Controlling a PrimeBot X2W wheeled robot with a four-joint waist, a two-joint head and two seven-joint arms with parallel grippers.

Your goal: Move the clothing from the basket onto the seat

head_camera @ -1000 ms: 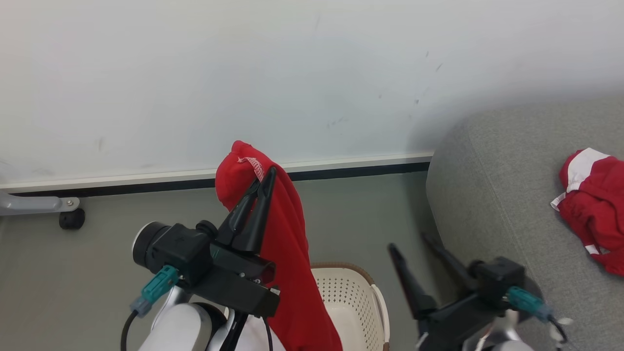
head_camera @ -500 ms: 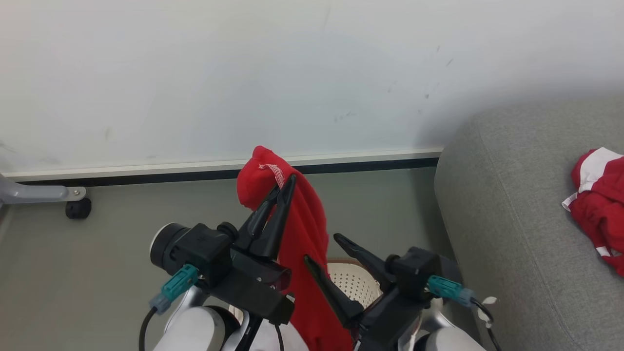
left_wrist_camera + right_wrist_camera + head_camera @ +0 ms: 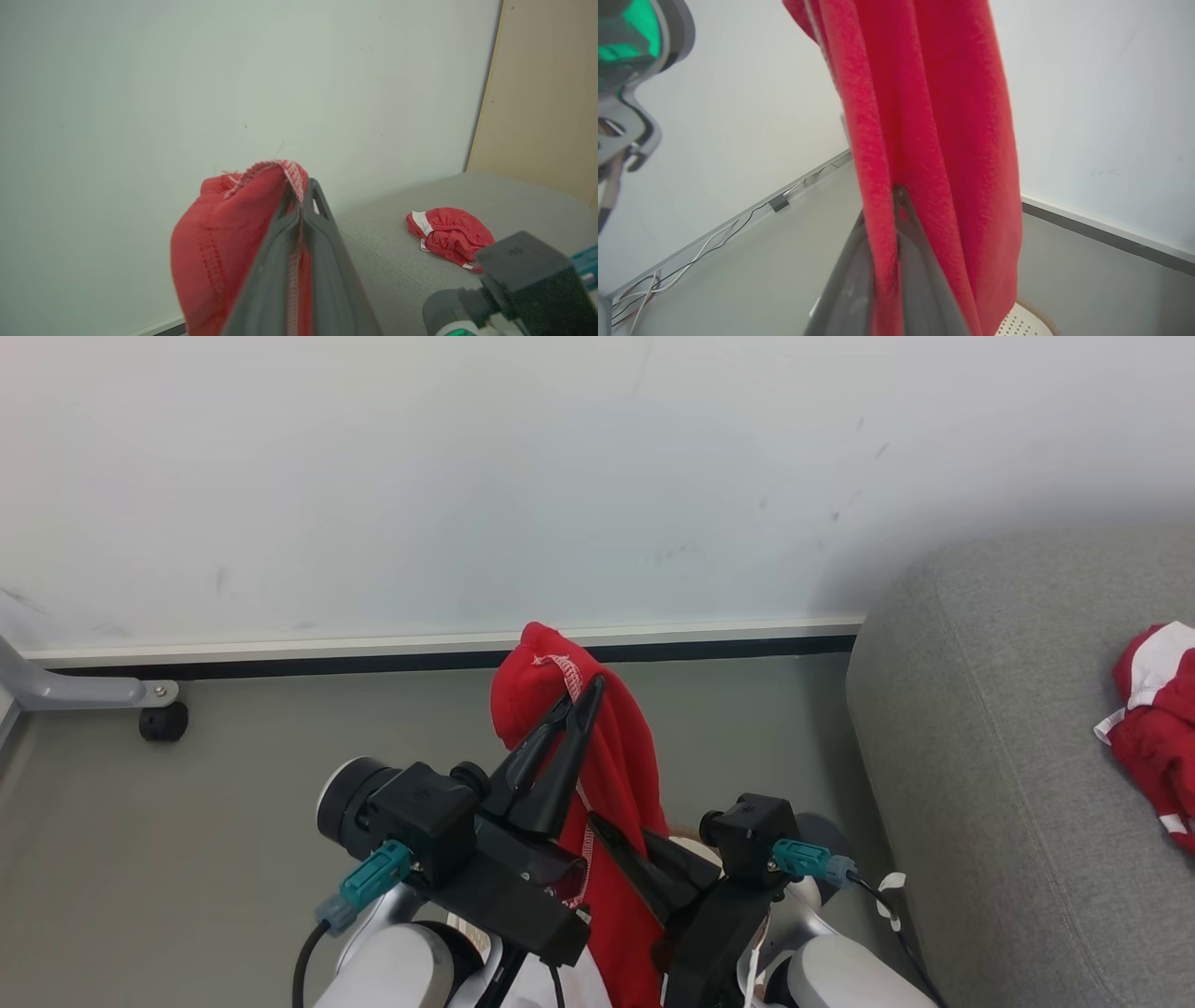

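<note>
A long red garment (image 3: 611, 775) of the clothing hangs from my left gripper (image 3: 588, 689), which is shut on its top hem (image 3: 280, 170) and holds it raised before the wall. Lower down, my right gripper (image 3: 599, 823) is shut on the same hanging cloth (image 3: 924, 116); in the right wrist view the fabric runs between its fingertips (image 3: 899, 193). A corner of the cream perforated basket (image 3: 1024, 322) peeks out under the cloth. The grey seat (image 3: 980, 728) stands at the right, with a red and white garment (image 3: 1153, 728) lying on it (image 3: 448, 233).
A white wall with a dark baseboard (image 3: 373, 663) runs behind. A grey metal leg on a black caster (image 3: 163, 721) stands at the far left on the grey floor. Cables (image 3: 691, 266) lie along the wall. A beige panel (image 3: 537, 93) rises behind the seat.
My right gripper swung left from beside the seat, where it stood open, to the hanging red garment and closed on it. The camera shifted slightly; the left gripper kept its hold.
</note>
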